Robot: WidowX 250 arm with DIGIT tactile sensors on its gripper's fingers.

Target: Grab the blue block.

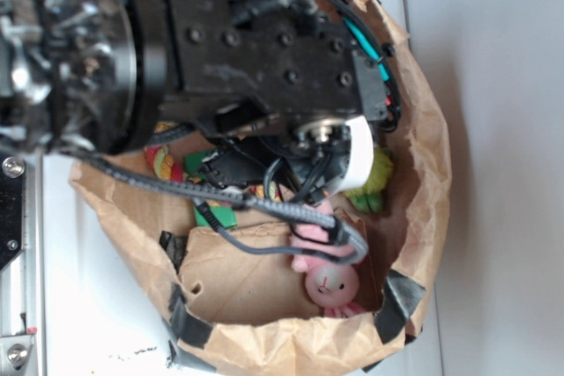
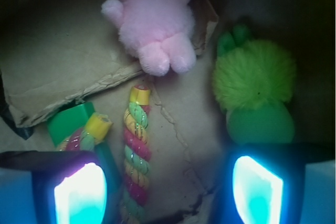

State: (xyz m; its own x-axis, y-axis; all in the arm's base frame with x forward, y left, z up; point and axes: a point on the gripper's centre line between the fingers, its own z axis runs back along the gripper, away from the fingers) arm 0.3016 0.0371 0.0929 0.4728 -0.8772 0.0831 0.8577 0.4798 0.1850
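Spread-apart hand point(image 2: 168, 190) grasping nothing, pointing down into paper bag point(image 1: 423, 129), over twisted rope toy point(image 2: 136, 145), blue block unseen.

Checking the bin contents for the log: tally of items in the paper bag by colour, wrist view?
Pink: 1, the plush toy
Bright green fuzzy: 1, the green plush
Green flat: 1, the green block
Multicolour: 1, the twisted rope
Blue: 0; no blue block shows in either view.
Total: 4
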